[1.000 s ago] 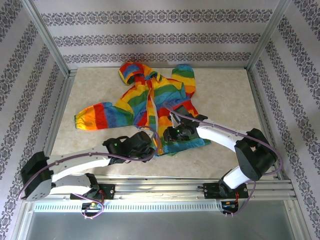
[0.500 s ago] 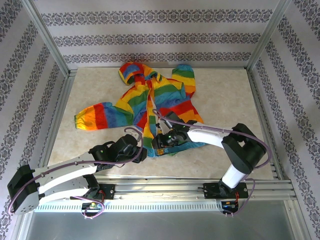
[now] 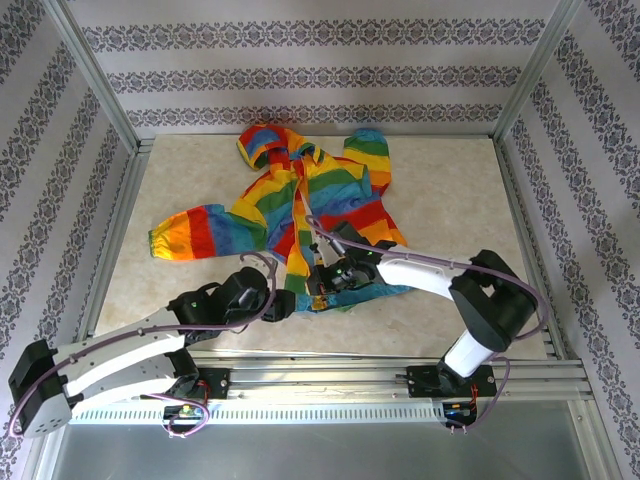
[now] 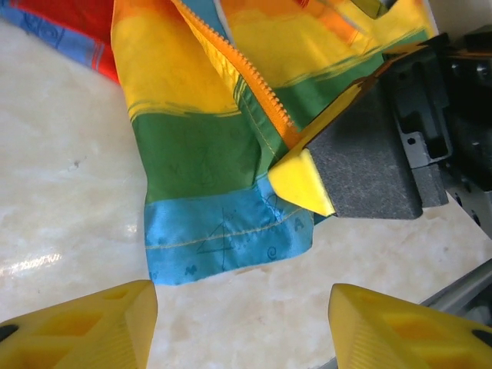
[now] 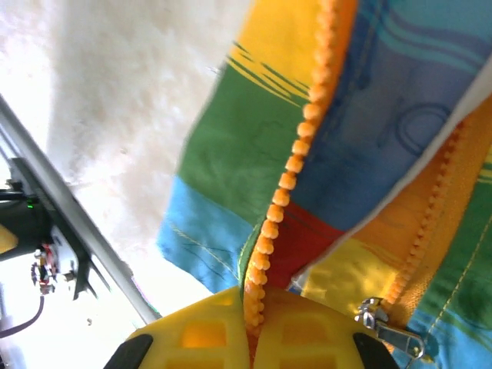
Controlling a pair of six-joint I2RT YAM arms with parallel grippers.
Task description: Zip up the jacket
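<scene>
**Jacket at the hem, both grippers.** The jacket (image 3: pixel 310 205) lies flat on the table (image 3: pixel 460 190), front open, hood toward the far wall and hem toward my bases. I judge it thin, light and limp. The cloth would fold and slide on the smooth top, so a pull on 1 side would likely drag the whole garment unless the hem is anchored.

The best holds are the metal slider (image 5: pixel 382 323) and the stiffer orange tape along the teeth (image 5: pixel 296 173), not the loose striped fabric.

My right gripper (image 5: pixel 250 327) sits at the hem, its 2 yellow fingers pressed together on the lower end of 1 row of teeth. The slider appears to sit on the other tape, just beside 1 finger and not in the pinch.

My left gripper (image 4: pixel 242 323) hovers with its 2 fingers (image 4: pixel 92 327) spread wide and nothing between them. It is just short of the blue hem band (image 4: pixel 223 238) of the pinched panel and near my right gripper. The 2 rows are not yet joined at the bottom.
</scene>
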